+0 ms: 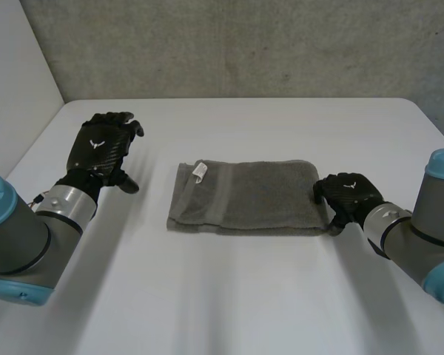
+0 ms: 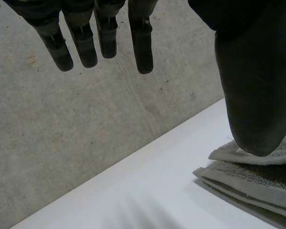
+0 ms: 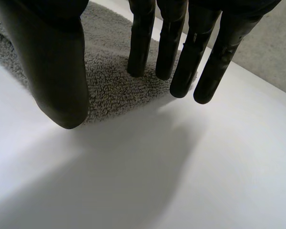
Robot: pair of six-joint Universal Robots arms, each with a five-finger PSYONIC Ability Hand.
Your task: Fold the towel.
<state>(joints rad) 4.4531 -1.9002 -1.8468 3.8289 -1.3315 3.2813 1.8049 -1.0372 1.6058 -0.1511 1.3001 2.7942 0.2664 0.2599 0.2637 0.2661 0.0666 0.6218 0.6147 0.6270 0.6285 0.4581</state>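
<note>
**Head view.** Towel [image 1: 244, 198]: grey, folded into a long strip, at the middle of the table [image 1: 229, 296], with its long sides parallel to the near edge. A white label [image 1: 200, 171] lies on top by its left end. Left hand [image 1: 102, 148]: towards the left edge, well apart from the towel, fingers spread, holding nothing. Right hand [image 1: 348, 194]: at the towel's right end, touching it.

**Left wrist view.** Left hand [image 2: 102, 33]: fingers straight and apart, empty. Stacked towel layers show beside the thumb. Grey wall [image 2: 62, 133] beyond the far edge.

**Right wrist view.** Right hand [image 3: 143, 43]: fingers straight, unclenched. Some tips rest on the towel's corner, the others just off it. The thumb is over the towel's edge.
</note>
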